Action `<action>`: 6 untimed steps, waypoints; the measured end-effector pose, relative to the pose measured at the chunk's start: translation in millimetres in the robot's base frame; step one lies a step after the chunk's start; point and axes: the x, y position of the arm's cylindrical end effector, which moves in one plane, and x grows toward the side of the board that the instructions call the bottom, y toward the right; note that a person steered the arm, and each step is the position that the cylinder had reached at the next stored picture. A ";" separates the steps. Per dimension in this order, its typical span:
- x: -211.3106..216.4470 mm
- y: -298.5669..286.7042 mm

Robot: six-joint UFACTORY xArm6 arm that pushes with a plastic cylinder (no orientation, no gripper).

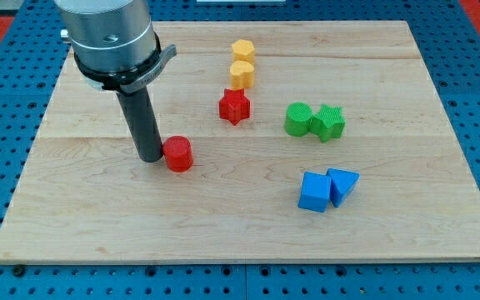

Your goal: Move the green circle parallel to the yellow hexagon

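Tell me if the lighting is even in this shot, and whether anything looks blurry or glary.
Camera view: light is soft and even on the wooden board; only faint shadows beside the red cylinder block and my tip; no glare; the blue cube is sharp; the arm's grey housing is cropped at the view's top.

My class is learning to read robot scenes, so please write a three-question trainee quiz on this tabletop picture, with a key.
1. True or false: my tip is touching the green circle.
2. Which block sits right beside the tip? A) red cylinder B) red star C) blue cube
3. Fill in: the green circle touches the green ____ on its right in the view.

Key: 1 false, the tip is far to the view's left of it. 2 A. 3 star.
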 end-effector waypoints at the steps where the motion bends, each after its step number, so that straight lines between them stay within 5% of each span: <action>1: 20.0 4.3; 6: -28.5 200.4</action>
